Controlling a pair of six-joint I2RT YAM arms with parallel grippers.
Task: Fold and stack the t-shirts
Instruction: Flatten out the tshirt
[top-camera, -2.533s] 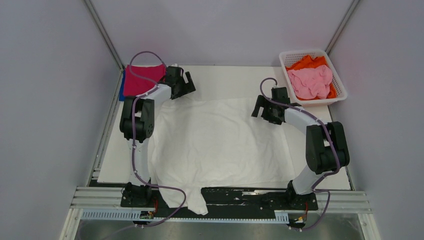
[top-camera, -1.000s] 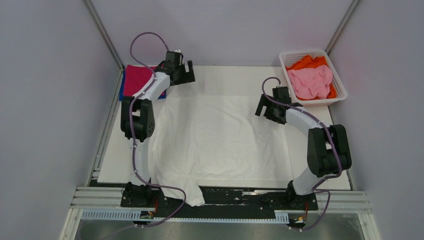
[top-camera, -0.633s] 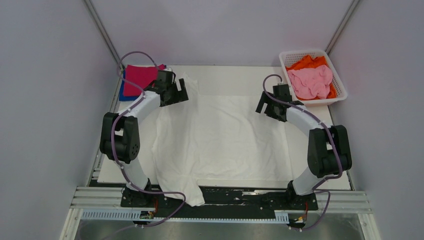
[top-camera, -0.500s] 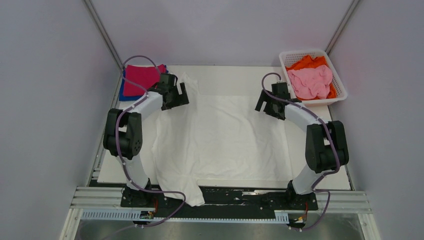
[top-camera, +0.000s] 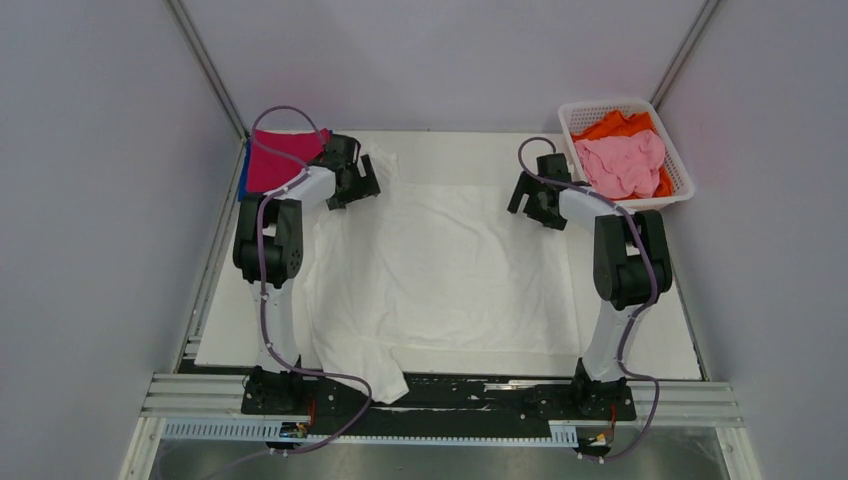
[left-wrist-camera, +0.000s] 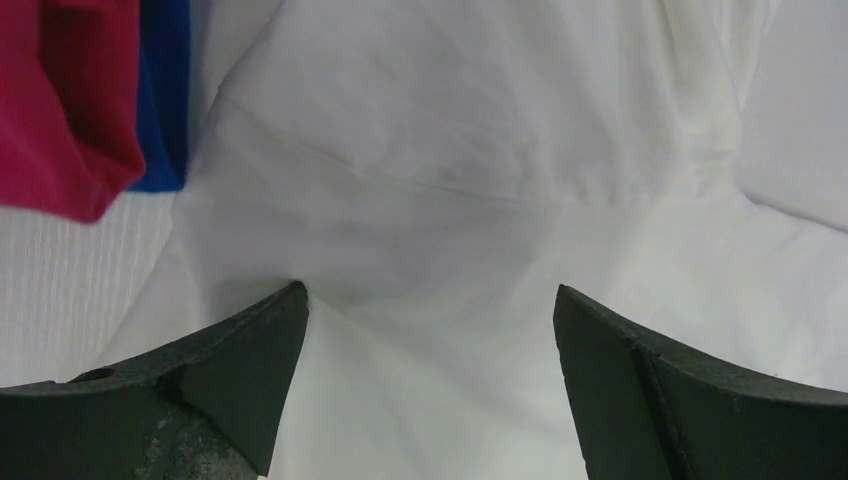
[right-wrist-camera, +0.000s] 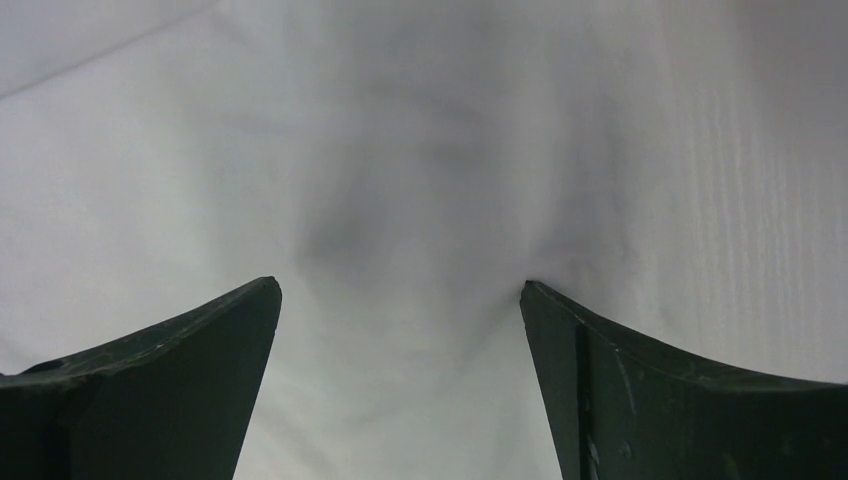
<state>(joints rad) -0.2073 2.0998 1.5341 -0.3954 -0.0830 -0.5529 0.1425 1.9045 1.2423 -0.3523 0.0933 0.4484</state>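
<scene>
The white t-shirt (top-camera: 440, 270) lies flat mid-table, running far to near, a flap over the near edge, with the left gripper (left-wrist-camera: 428, 300) and right gripper (right-wrist-camera: 400, 288) spread wide at its 2 far corners.

Blue t-shirt (left-wrist-camera: 165, 90) largely under the magenta t-shirt (left-wrist-camera: 60, 90), only an edge strip visible.

Table (top-camera: 652, 335) w/ white tee (top-camera: 440, 270), basket (top-camera: 606, 104)

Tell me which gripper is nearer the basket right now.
Right. The right gripper is open over the white shirt's far edge, just left of the basket. The left gripper is across the table, beside the magenta shirt.
</scene>
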